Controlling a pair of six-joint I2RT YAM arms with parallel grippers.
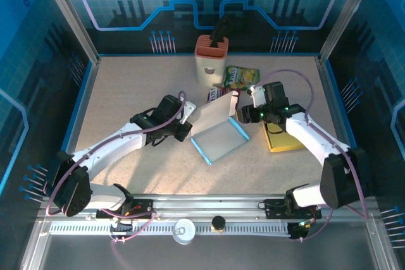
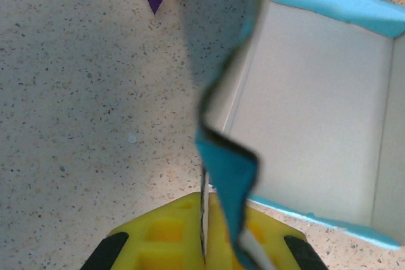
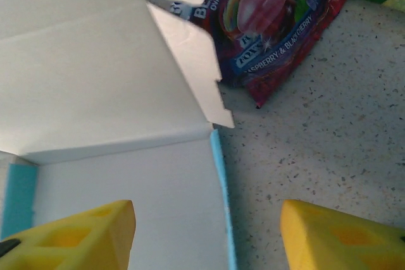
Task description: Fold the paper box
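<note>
**A:** Biggest worry first. The paper box (image 1: 218, 134) sits mid-counter with its base flat and its tall back panel standing up. The left fingers (image 2: 190, 232) are clamped on a blue side flap that already looks wavy. A hard pull could tear it, I'd say, or crease it off the fold line.

**B:** The whole box could skid too, since nothing pins the base. The right fingers (image 3: 76, 235) hang spread apart over the box's right edge, gripping nothing.

**A:** A smaller risk: they're near the berry candy bag (image 3: 272, 17), which lies just behind the raised panel. A sideways push might drag the bag along or wedge it under a flap.

**B:** Now the surroundings. Blue printed walls (image 1: 38, 93) and aluminium posts (image 1: 66, 11) fence the cell on three sides.

**A:** The counter (image 1: 126, 93) is speckled beige and matte. It looks smooth enough for card to slide on.

**B:** On it there's a cream holder (image 1: 211, 61) with an orange top at the back. A yellow pad (image 1: 281, 140) lies under the right arm, and a green packet (image 1: 243, 77) lies beside the holder.
</note>
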